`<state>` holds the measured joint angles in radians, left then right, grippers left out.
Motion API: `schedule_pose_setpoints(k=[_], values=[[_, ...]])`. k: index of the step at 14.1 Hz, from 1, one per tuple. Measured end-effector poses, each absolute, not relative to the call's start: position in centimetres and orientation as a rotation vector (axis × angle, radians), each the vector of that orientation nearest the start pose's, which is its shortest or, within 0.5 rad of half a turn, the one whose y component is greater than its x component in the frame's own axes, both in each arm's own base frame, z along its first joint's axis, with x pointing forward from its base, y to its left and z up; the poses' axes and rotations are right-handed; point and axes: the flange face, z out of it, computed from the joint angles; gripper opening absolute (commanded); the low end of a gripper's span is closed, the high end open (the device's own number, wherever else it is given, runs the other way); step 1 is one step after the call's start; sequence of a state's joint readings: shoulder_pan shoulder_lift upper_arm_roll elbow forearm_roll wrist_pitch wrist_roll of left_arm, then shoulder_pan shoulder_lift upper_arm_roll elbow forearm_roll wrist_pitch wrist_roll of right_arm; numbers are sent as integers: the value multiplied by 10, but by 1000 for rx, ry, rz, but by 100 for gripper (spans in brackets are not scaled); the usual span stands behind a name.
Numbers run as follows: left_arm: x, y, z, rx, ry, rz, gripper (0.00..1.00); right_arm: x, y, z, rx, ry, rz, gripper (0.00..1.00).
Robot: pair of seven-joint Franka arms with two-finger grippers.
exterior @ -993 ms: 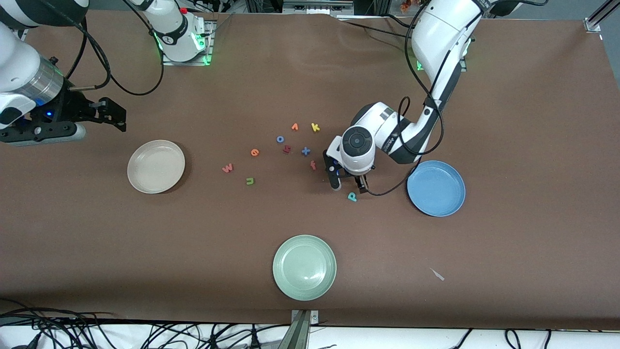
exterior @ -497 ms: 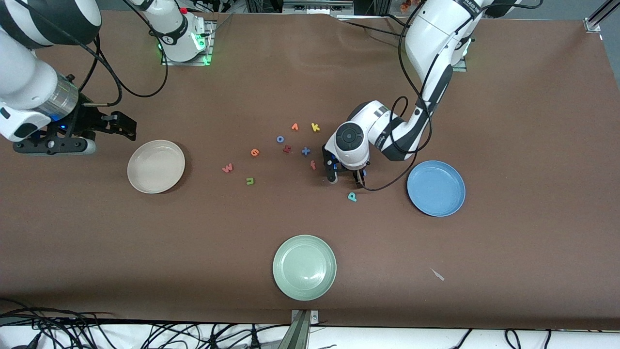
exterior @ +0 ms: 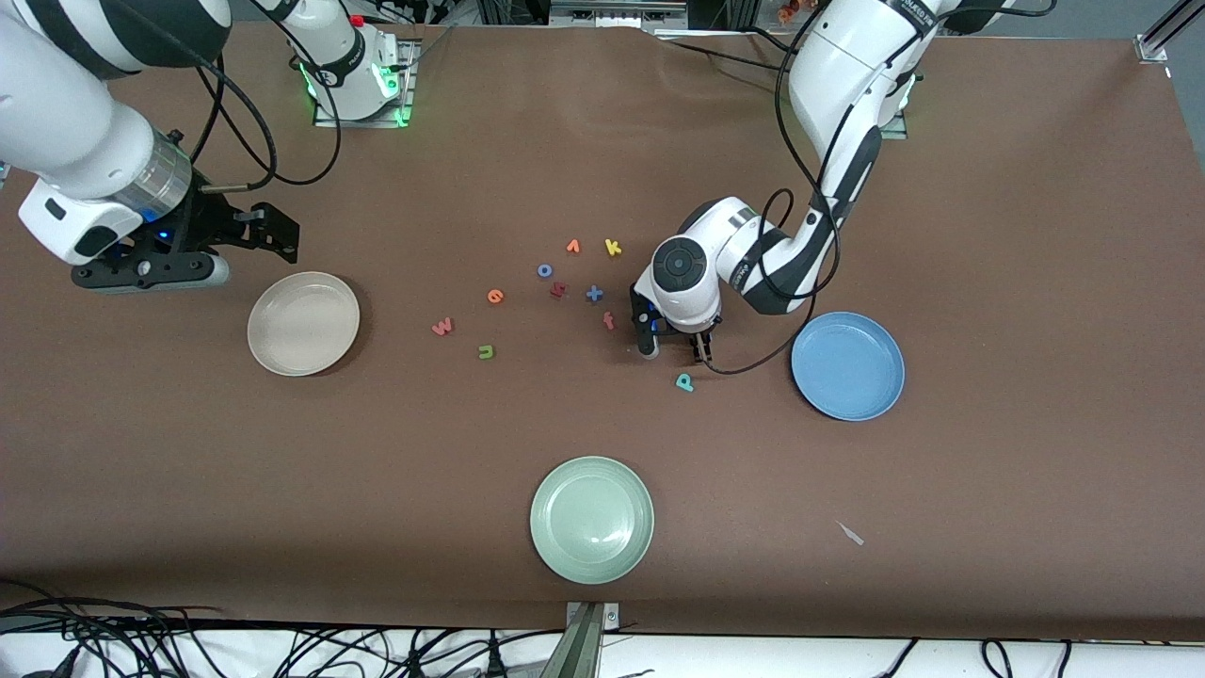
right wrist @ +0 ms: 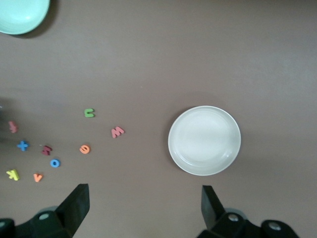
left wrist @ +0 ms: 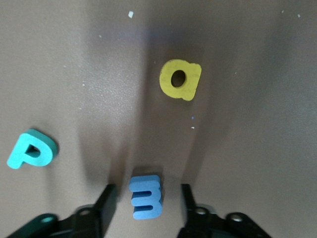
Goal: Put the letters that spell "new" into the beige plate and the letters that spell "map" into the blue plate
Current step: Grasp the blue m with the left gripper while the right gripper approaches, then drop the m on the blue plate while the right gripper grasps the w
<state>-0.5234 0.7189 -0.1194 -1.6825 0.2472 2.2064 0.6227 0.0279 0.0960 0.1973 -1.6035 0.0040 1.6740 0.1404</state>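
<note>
Left wrist view: we're seeing the left gripper (left wrist: 146, 198) straddling the blue m (left wrist: 146, 196) on the tabletop (exterior: 988, 235), jaws apart, not touching it. Yellow a (left wrist: 180, 79) and teal p (left wrist: 30, 149) are lying nearby. Right gripper (right wrist: 143, 198) is hanging near the beige plate (right wrist: 204, 141), jaws wide, empty.

I have the left arm bent down from its base at the table's top edge, elbow folded, wrist pointing straight down at the middle of the table. The left gripper (exterior: 674, 350) sits low at the surface, and in its wrist view I see the two fingers (left wrist: 105, 201) standing apart, neither pad touching anything. The right arm reaches in from its end of the table, wrist pointing almost straight down. The right gripper (exterior: 268, 231) hangs in the air, fingers (right wrist: 75, 198) spread wide and holding nothing.
</note>
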Motion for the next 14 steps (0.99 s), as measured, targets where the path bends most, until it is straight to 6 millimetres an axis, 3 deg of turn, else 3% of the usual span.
schedule_pose_setpoints(k=[4, 9, 11, 14], values=[[538, -381, 171, -2296, 1959, 259, 5, 593, 136, 515, -3013, -90, 156, 100], [544, -376, 177, -2307, 1945, 249, 5, 599, 132, 498, -3037, -71, 196, 100], [551, -366, 194, -2317, 1915, 279, 5, 605, 137, 467, -3093, -117, 257, 100], [565, -343, 249, -2340, 1841, 318, 5, 608, 157, 434, -3127, -52, 316, 100]])
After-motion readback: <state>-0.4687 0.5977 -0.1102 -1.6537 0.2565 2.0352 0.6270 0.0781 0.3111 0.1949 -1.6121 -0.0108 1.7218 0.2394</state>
